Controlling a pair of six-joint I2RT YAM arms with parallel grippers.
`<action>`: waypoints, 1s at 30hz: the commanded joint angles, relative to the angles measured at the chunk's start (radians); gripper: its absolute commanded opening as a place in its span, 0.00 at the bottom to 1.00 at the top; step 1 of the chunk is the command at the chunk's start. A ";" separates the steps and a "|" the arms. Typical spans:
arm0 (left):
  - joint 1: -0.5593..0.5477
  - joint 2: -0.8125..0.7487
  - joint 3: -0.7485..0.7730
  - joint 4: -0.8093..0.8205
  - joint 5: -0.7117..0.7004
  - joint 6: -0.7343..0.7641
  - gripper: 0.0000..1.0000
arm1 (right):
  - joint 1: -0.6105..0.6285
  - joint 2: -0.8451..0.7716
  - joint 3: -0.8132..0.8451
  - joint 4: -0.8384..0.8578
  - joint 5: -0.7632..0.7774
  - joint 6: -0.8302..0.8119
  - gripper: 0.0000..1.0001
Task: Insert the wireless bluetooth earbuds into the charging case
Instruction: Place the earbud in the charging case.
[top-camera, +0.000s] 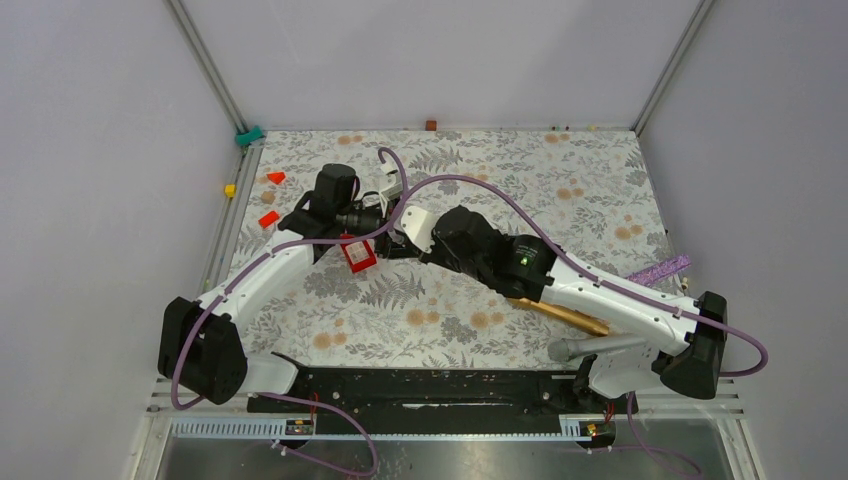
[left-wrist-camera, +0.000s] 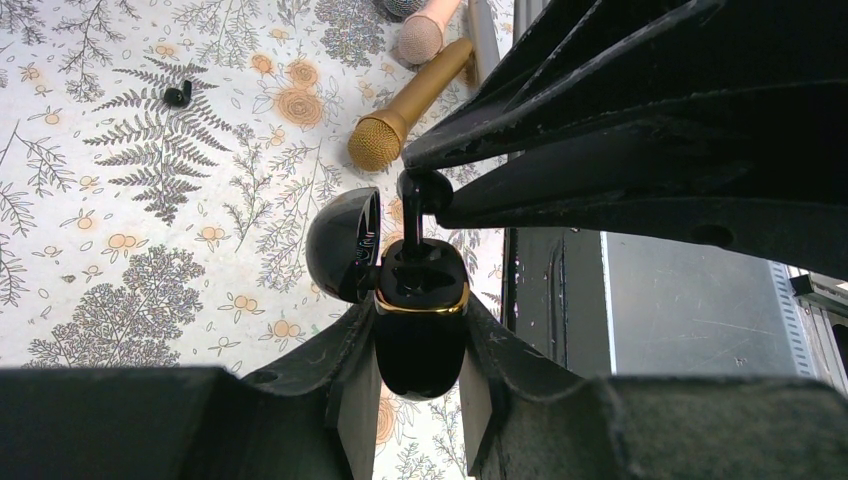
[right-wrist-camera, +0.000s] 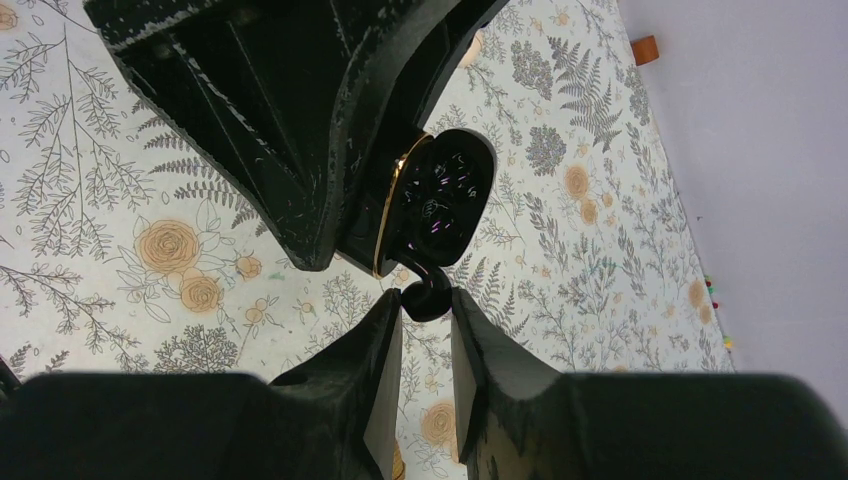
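The charging case (left-wrist-camera: 420, 330) is glossy black with a gold rim, and its lid (left-wrist-camera: 342, 243) hangs open to the left. My left gripper (left-wrist-camera: 420, 345) is shut on the case's body and holds it above the table. My right gripper (right-wrist-camera: 427, 305) is shut on one black earbud (right-wrist-camera: 428, 298), pinched at the fingertips. That earbud (left-wrist-camera: 420, 192) sits right at the case's open top, its stem reaching into a socket. In the right wrist view the case (right-wrist-camera: 445, 195) shows its sockets. A second black earbud (left-wrist-camera: 178, 96) lies on the floral cloth. Both grippers (top-camera: 388, 224) meet mid-table.
A small red box (top-camera: 358, 254) lies under the grippers. Two orange-red bits (top-camera: 275, 177) lie at the far left. A gold microphone (left-wrist-camera: 400, 110) and a grey one (top-camera: 590, 348) lie near the right arm. A purple strip (top-camera: 660, 270) sits at the right edge.
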 joint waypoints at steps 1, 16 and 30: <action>-0.004 -0.037 -0.007 0.056 0.009 -0.001 0.00 | 0.026 0.014 0.010 0.023 -0.011 0.013 0.28; -0.003 -0.041 -0.010 0.065 0.008 -0.006 0.00 | 0.038 0.023 0.031 0.007 -0.021 0.031 0.37; -0.002 -0.058 -0.017 0.064 0.015 0.019 0.00 | 0.037 -0.019 0.087 -0.073 -0.070 0.021 0.57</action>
